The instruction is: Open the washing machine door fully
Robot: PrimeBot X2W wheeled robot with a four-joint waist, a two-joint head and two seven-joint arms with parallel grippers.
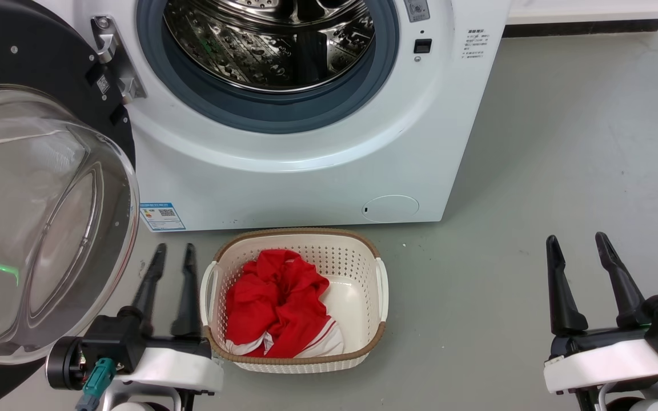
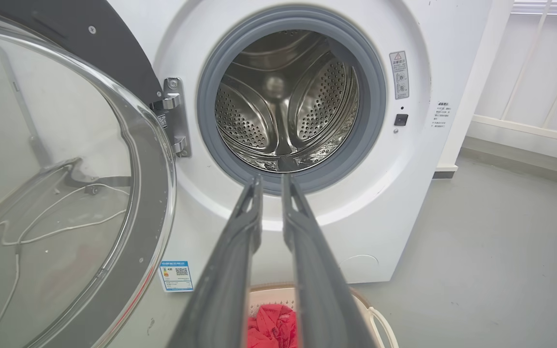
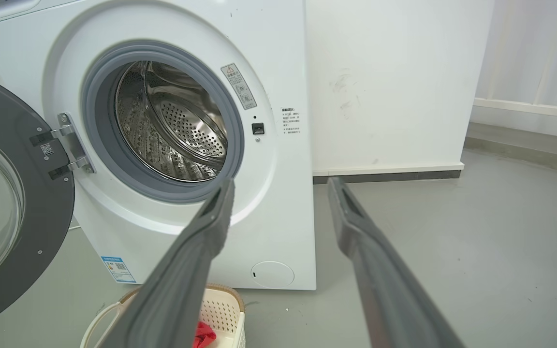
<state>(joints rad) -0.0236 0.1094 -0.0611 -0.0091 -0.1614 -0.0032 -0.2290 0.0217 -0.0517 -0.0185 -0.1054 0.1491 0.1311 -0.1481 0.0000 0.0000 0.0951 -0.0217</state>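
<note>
Daylight falls on the washing machine (image 1: 306, 171), whose steel drum mouth (image 1: 269, 45) stands fully uncovered. The washing machine door (image 1: 37, 217) hangs out from the machine's left side on its metal hinge (image 1: 115, 57). It is swung well clear of the mouth, with its clear glass bowl bulging out into the room in front of the machine.

The left tool (image 1: 175, 248) waits low in front of the machine's left half, its two fingers drawn to a narrow gap and holding nothing. It sits just beside the bowl's lower edge, and I cannot tell whether it brushes the glass. The right tool (image 1: 575, 237) hovers out past the machine's right side, fingers spread wide, also empty and well apart from the door. A pale basket (image 1: 363, 251) with a red cloth (image 1: 277, 297) in it sits on the floor just in front of the machine.

To my eye the opening is nearly done, and this is the last stage: neither tool grips the door, and what remains is checking that it has reached its full swing. If the hinge has travel left, the left tool is the nearer one. The move calls for a gentle push on the black ring, away from the machine's mouth, rather than on the slippery glass, easing off once the hinge resists.
</note>
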